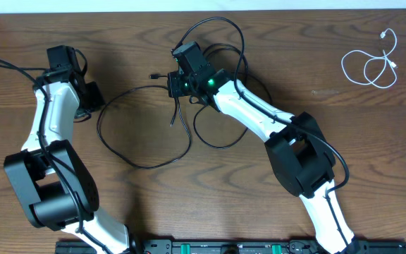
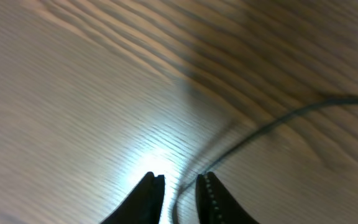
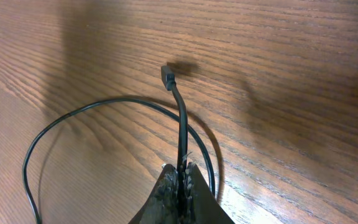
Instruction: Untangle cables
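Black cable (image 3: 181,134) is pinched between the shut fingers of the right claw (image 3: 180,180). It runs straight out from the tips to its small plug (image 3: 168,78), which is close to the wooden desk (image 3: 278,50). Beside it another stretch of black cord (image 3: 104,104) curves in a wide loop on the wood; whether it is the same cable cannot be told. The left claw (image 2: 180,190) sits low over the desk with its fingers only narrowly parted. A blurred dark strand (image 2: 278,121) leads into that gap, which is wider than the strand itself. From overhead, the black loops (image 1: 146,166) sprawl across the middle of the desk between the two arms. Farther off, the short white cable (image 1: 371,65) lies loosely coiled near the far right corner, well apart from both claws.
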Available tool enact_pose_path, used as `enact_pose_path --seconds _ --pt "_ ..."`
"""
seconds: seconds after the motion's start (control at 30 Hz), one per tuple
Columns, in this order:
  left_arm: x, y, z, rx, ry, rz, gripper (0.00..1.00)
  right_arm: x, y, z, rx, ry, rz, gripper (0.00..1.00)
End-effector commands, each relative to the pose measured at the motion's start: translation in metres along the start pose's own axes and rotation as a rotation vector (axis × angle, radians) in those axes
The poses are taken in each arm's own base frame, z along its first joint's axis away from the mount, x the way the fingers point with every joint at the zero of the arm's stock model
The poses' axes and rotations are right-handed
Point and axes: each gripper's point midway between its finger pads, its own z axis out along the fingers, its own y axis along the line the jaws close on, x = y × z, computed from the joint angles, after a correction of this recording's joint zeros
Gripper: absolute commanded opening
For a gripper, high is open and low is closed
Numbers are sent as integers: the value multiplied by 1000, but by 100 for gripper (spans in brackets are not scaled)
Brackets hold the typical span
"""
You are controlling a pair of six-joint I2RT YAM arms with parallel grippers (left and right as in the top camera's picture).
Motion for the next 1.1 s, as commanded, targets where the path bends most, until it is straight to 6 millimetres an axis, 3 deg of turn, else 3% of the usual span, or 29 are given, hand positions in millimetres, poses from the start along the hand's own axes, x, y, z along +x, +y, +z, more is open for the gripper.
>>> enact_pose_path --seconds 0.0,0.33,0.67,0.93,1.07 --pt "0 24 16 -143 6 16 19 -2 -5 1 12 -5 5 1" --pt "8 30 45 -166 55 12 10 0 -8 1 20 7 -12 1" --pt "21 -8 53 52 119 43 9 6 -12 2 33 29 -10 2" --pt "31 -12 60 79 151 111 9 8 -13 2 38 38 -8 4" --pt "38 -26 64 164 175 157 9 10 -14 2 42 45 -7 13"
